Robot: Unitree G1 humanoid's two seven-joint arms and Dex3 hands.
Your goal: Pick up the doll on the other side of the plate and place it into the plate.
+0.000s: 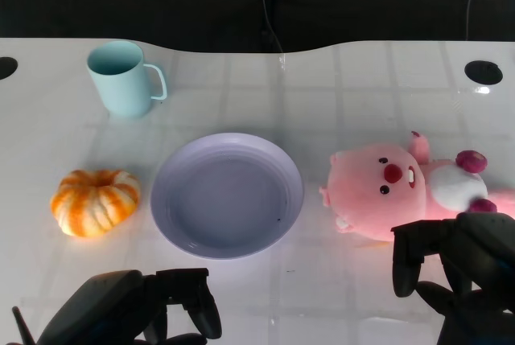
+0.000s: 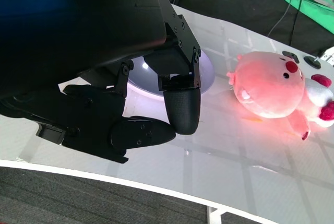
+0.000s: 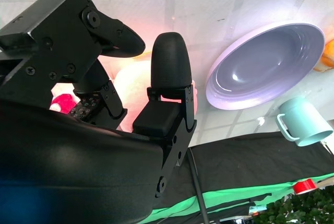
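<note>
Pink plush doll point(image 1: 402, 188) lying just beyond right hand point(image 1: 455, 269), fingers nearly closed, holding nothing. Lavender plate point(image 1: 228, 195) across bare table from it. Left hand point(image 1: 149, 309) also empty, near table edge.

Left hand point(image 2: 151, 114) fills the near side, black shell looming large, fingers point(image 2: 182, 109) curled down over the white table point(image 2: 235, 166) and holding nothing. Behind those fingers peeks the lilac plate point(image 2: 206, 75), mostly hidden. Beyond it, apart from the plate's rim, the pink plush doll point(image 2: 274, 85) lies on its back, red nose showing, white belly and magenta paws at the far end.
</note>
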